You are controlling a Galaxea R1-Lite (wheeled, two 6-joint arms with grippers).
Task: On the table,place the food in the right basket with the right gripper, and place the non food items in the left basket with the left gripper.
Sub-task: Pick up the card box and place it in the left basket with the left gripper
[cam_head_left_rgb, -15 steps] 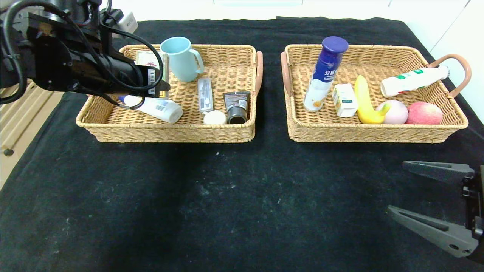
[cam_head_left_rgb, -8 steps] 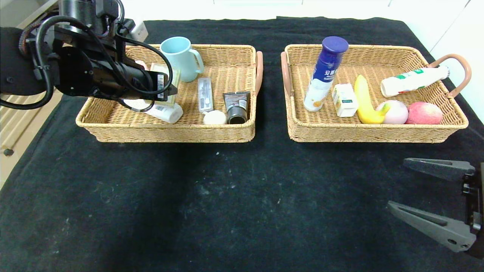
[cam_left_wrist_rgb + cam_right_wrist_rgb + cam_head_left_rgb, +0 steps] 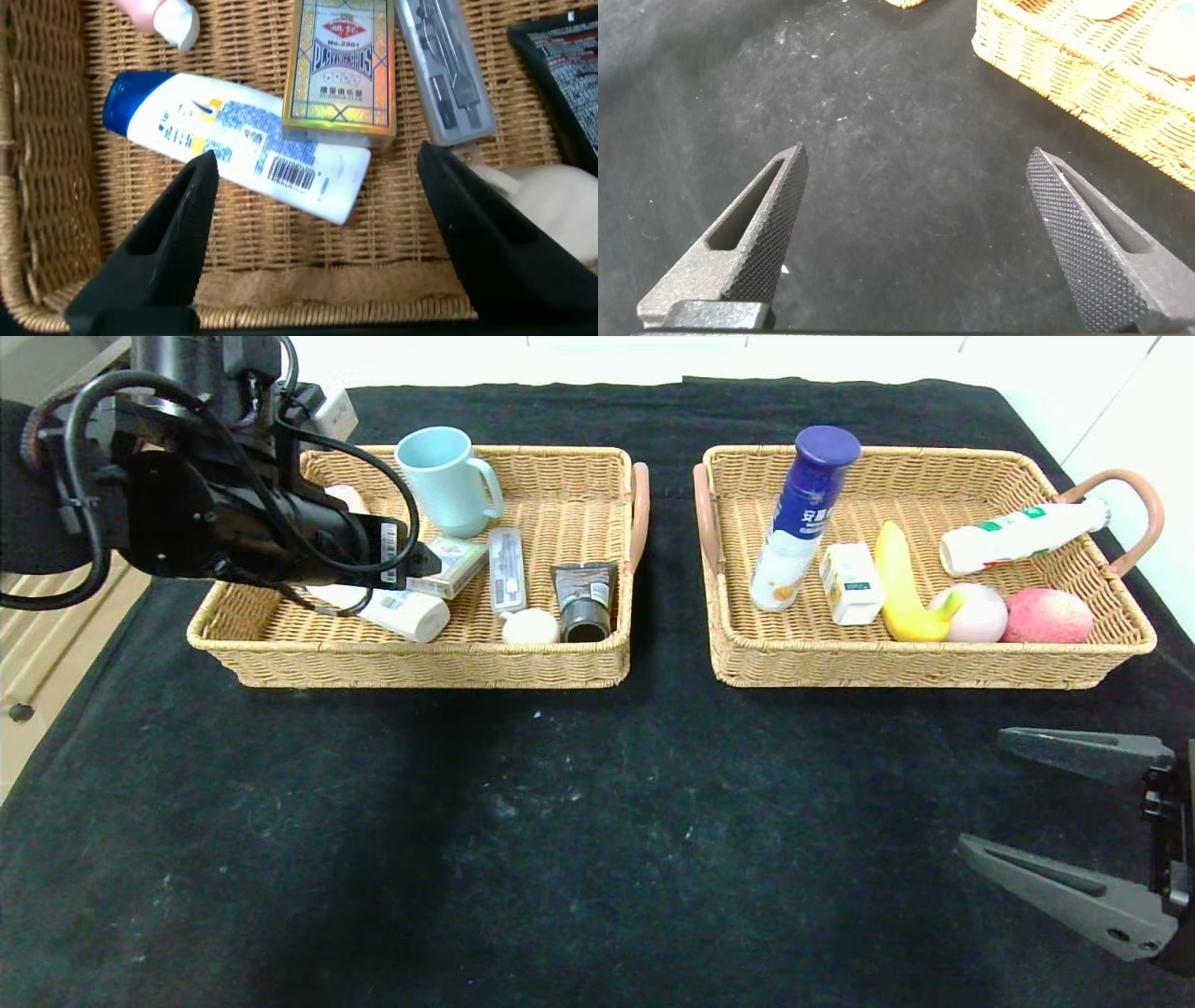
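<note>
Card box (image 3: 449, 567) now released, lying in left basket (image 3: 280, 653) on black-clothed table (image 3: 579, 821) by white wall (image 3: 1130, 420), left gripper (image 3: 313, 201) spread above it; right gripper (image 3: 1074, 821) spread, parked.

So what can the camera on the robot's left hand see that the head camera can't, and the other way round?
Only the left wrist view shows the left gripper with its jaws apart above the card box and the writing on that box. Only the head view shows the blue cup, the right basket with the banana, and the open right gripper. Both show the left basket and the white bottle.
</note>
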